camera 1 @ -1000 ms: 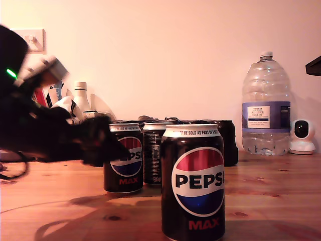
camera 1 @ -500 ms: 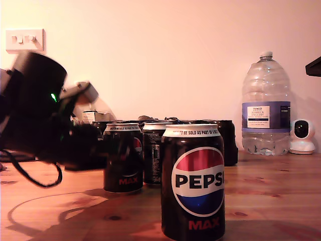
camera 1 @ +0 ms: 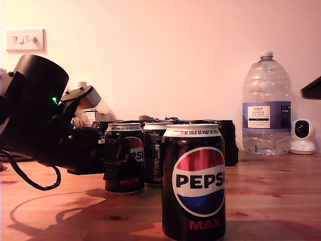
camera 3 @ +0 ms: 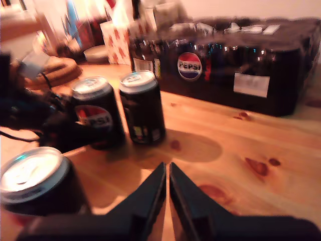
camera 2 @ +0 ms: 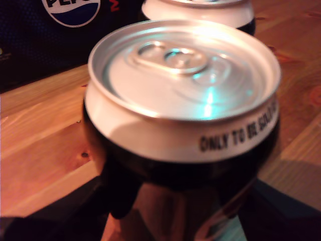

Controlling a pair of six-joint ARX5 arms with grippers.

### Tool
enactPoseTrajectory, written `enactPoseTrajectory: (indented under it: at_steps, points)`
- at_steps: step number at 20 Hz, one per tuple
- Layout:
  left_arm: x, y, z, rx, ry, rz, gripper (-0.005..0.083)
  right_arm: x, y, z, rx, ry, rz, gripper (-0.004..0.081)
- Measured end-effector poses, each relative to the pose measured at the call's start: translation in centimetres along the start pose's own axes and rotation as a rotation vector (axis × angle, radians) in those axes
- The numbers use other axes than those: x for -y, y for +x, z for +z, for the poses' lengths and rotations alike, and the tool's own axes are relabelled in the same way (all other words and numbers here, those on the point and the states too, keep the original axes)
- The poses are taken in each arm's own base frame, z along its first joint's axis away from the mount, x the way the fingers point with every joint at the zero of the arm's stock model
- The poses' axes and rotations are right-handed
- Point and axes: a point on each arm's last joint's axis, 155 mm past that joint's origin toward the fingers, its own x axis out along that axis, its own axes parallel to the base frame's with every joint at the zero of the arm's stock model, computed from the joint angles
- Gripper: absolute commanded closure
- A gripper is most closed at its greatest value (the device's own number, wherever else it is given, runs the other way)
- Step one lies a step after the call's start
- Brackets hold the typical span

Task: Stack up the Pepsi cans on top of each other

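1. Exterior view: my first pincer reaches in from this view's left at the 9 o'clock side of an upright black aluminium Pepsi Max can with a silver rim. Its dark fingers overlap the can's side about halfway up. The can's long axis is vertical. A second black Pepsi Max can stands just beside it at 3 o'clock, and a third black Pepsi Max can stands nearest the camera at 4 o'clock. All three rest on the reddish wooden surface.

2. First wrist view: the silver lid and black body of the same can fill the frame, standing straight up between the dark fingers. The jaws look closed against its sides, though the contact itself is in shadow.

3. Second wrist view: my second pincer has its jaws nearly together, with nothing in them. From it the gripped can lies at about 11 o'clock, well apart. My first pincer is plainly the nearer one, so the lift looks to be its job.
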Motion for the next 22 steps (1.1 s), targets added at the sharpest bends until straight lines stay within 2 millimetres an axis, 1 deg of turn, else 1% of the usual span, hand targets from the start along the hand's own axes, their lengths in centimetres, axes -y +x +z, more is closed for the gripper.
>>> enactPoseTrajectory:
  at_steps: [2, 4, 5, 6, 7, 8, 9, 11, 13, 15, 16, 18, 19, 21, 22]
  points:
    - [0.0, -0.1, 0.0, -0.010, 0.001, 0.000, 0.0416, 0.2, 0.6, 0.4, 0.011, -0.031, -0.001, 0.0783]
    - [0.1, -0.4, -0.1, -0.034, 0.012, -0.001, 0.0416, 0.4, 1.5, 0.1, 0.002, -0.092, 0.006, 0.0783]
    - [0.1, -0.6, -0.2, -0.048, 0.016, -0.001, 0.0416, 0.3, 1.9, 0.0, -0.002, -0.099, 0.020, 0.0783]
    - [0.2, -0.8, -0.2, -0.060, 0.016, -0.003, 0.0416, 0.0, 2.3, -0.3, -0.007, -0.143, 0.046, 0.0783]
    - [0.3, -1.1, -0.3, -0.075, 0.013, -0.006, 0.0416, -0.2, 2.8, -0.7, -0.016, -0.183, 0.066, 0.0783]
    - [0.5, -1.3, -0.3, -0.085, 0.011, -0.013, 0.0416, -0.4, 3.2, -1.3, -0.033, -0.175, 0.083, 0.0783]
    - [0.7, -1.5, -0.2, -0.094, 0.009, -0.021, 0.0416, -0.3, 3.6, -1.9, -0.050, -0.205, 0.097, 0.0783]
    - [1.0, -2.1, 0.1, -0.104, 0.006, -0.033, 0.0416, 0.4, 4.2, -2.7, -0.061, -0.189, 0.106, 0.0783]
    - [1.3, -2.7, 0.9, -0.099, 0.007, -0.039, 0.0416, 0.9, 4.6, -3.3, -0.066, -0.178, 0.125, 0.0783]
    - [1.4, -3.3, 1.3, -0.106, 0.011, -0.040, 0.0416, 1.0, 5.0, -4.8, -0.111, -0.168, 0.178, 0.0783]
    - [1.5, -3.5, 1.4, -0.112, 0.015, -0.044, 0.0416, 0.8, 5.3, -5.2, -0.128, -0.155, 0.219, 0.0783]
    - [2.0, -4.0, 1.2, -0.132, 0.012, -0.065, 0.0416, 1.0, 6.8, -4.2, -0.115, -0.168, 0.293, 0.0783]
    - [2.3, -4.2, 1.3, -0.136, 0.010, -0.079, 0.0416, 1.2, 7.7, -3.1, -0.090, -0.181, 0.331, 0.0783]
    - [2.6, -4.5, 2.0, -0.119, 0.011, -0.094, 0.0416, 1.3, 9.3, -1.1, -0.042, -0.182, 0.425, 0.0783]
    - [2.8, -4.6, 2.4, -0.108, 0.002, -0.100, 0.0416, 1.1, 9.9, -0.6, -0.025, -0.174, 0.480, 0.0783]
